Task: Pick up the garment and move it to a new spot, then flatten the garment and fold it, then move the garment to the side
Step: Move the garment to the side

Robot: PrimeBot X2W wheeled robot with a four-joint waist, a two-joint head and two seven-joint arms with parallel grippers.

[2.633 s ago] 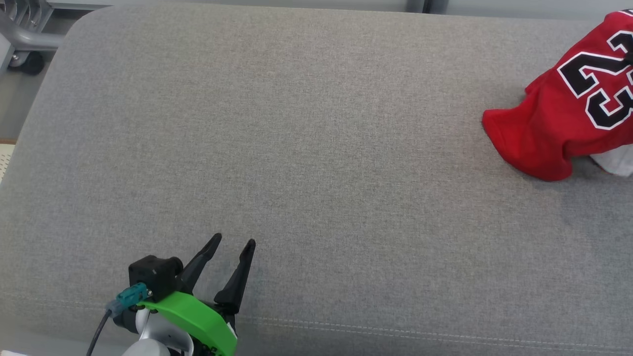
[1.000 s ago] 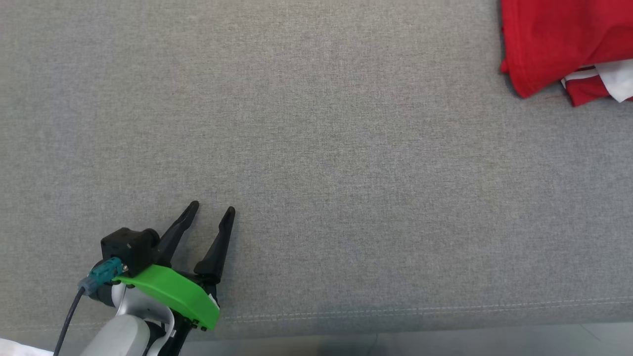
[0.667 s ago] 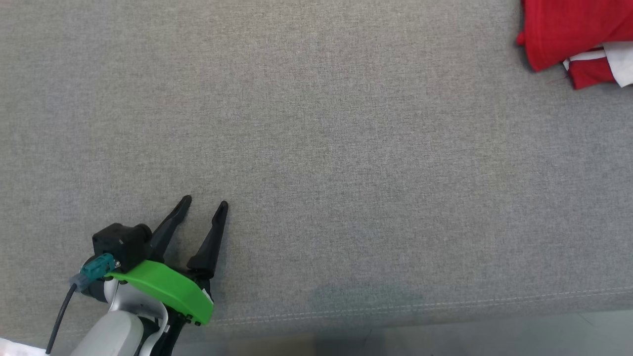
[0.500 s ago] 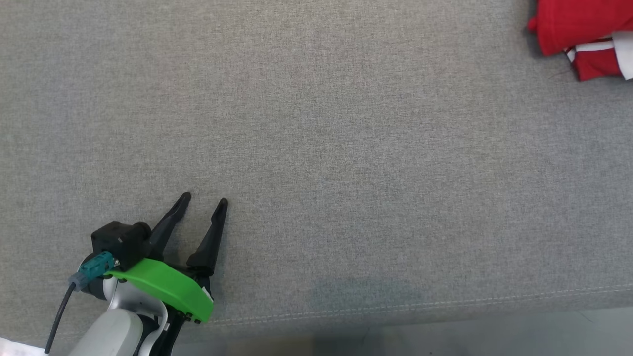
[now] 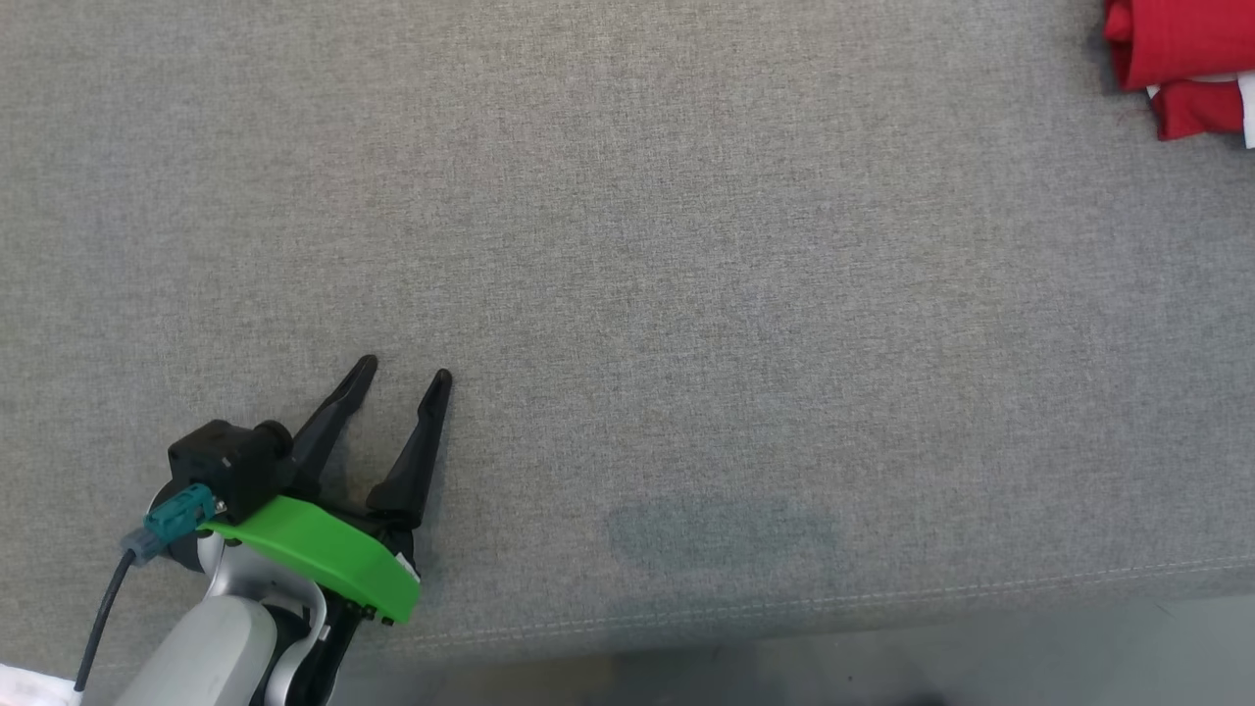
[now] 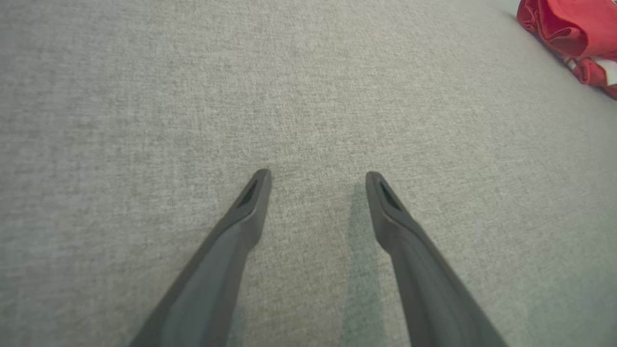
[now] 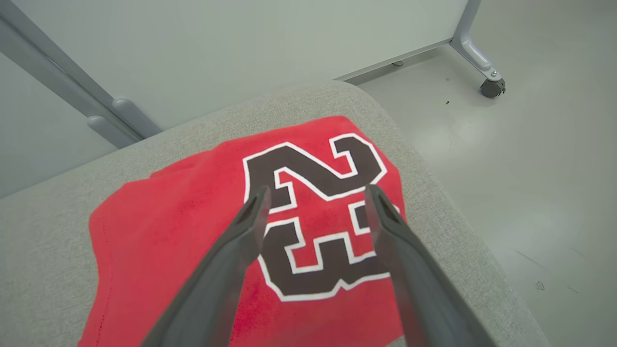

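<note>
Grey upholstered bench point(image 5: 686, 245), folded red garment point(image 5: 1167, 49) at its two-o'clock corner.
Left gripper point(image 5: 403, 371) sits at seven o'clock, fingers apart over bare fabric; right gripper point(image 7: 316, 190) hovers above the garment's number, fingers spread, clamping nothing.

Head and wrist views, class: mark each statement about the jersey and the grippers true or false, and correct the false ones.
1. The left gripper is open over bare grey cushion. True.
2. The right gripper is clamped on the red jersey. False: its fingers stand apart, with no cloth pinched.
3. The jersey's number reads 23. True.
4. The jersey lies in the cushion's middle. False: it lies at a rounded corner, near the edge.
</note>
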